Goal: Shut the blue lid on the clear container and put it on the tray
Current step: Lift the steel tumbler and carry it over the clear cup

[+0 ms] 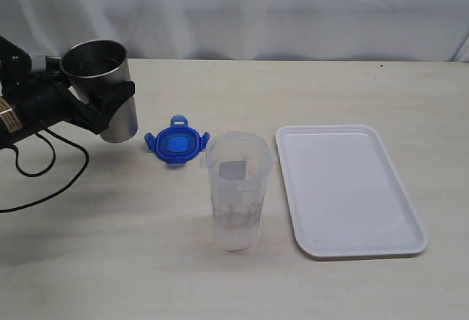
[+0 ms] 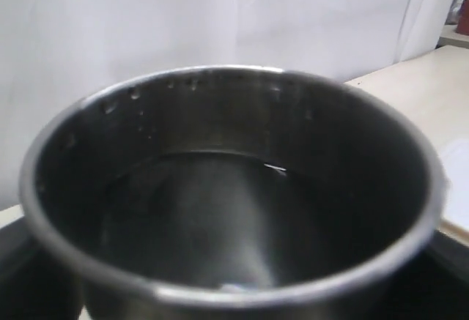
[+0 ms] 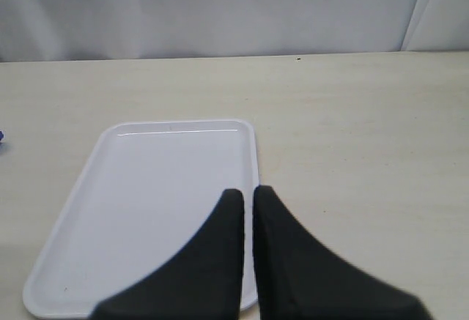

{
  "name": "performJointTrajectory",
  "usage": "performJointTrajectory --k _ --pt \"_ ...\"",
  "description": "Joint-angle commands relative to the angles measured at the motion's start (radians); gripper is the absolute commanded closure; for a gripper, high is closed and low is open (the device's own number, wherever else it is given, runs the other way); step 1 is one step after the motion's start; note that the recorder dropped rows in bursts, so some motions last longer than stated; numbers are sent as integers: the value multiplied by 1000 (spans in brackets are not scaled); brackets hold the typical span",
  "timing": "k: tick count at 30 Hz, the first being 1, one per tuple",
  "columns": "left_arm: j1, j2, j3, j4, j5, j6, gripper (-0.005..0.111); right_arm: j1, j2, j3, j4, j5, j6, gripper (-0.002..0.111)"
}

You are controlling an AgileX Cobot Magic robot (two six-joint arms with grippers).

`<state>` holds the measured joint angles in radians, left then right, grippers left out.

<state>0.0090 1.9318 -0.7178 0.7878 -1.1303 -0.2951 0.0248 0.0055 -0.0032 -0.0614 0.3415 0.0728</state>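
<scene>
One blue lid (image 1: pixel 176 145), one clear container (image 1: pixel 236 195), one tray (image 1: pixel 348 188); left gripper (image 1: pixel 108 104) clasps one steel tumbler (image 1: pixel 122 122) (right gripper (image 3: pixel 248 210) closed, empty).

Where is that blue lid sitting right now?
In the exterior view the blue lid lies on the table left of centre, close beside the clear container and to the right of the raised steel cup.
</scene>
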Motion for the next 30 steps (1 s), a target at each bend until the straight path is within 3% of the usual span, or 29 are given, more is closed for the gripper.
performJointTrajectory --k 1,20,30 --pt "-63 -81 -5 -45 -88 9 107 1 -6 3 1 1 3 104" --pt "-262 -171 -7 -45 33 11 107 1 -6 3 1 1 3 104" --pt "-265 -171 -7 -15 21 2 107 1 -6 3 1 1 3 104"
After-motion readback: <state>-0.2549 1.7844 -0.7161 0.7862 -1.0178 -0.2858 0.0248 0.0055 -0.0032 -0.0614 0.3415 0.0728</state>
